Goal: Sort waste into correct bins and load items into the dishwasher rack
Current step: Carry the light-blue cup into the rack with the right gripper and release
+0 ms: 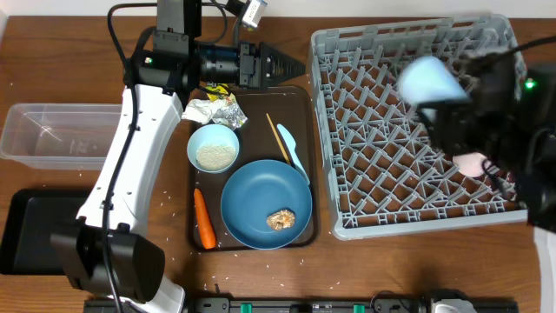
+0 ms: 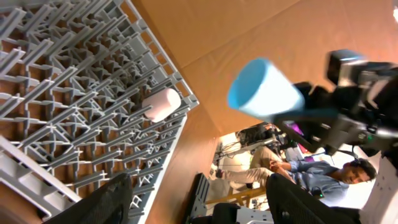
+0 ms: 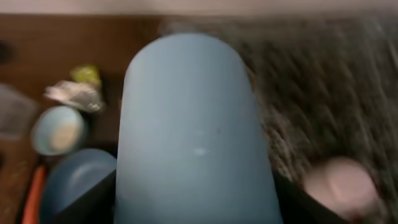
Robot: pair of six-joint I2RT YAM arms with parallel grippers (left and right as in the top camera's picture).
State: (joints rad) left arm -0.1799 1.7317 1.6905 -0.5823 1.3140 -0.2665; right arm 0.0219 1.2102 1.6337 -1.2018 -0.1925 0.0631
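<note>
On the left the clear tub (image 1: 43,130) and black tray (image 1: 26,235) sit ready beside the brown serving tray (image 1: 256,109), where the left gripper (image 1: 294,66) hangs spread wide and empty near the wrappers (image 1: 213,109), likely its next pick. Over on the right, the right gripper (image 3: 196,199) is clamped round the light blue cup (image 1: 427,83), holding it in the air above the dishwasher rack (image 1: 373,174), where the pink cup (image 1: 473,163) lies, presumably to set it down alongside.
</note>
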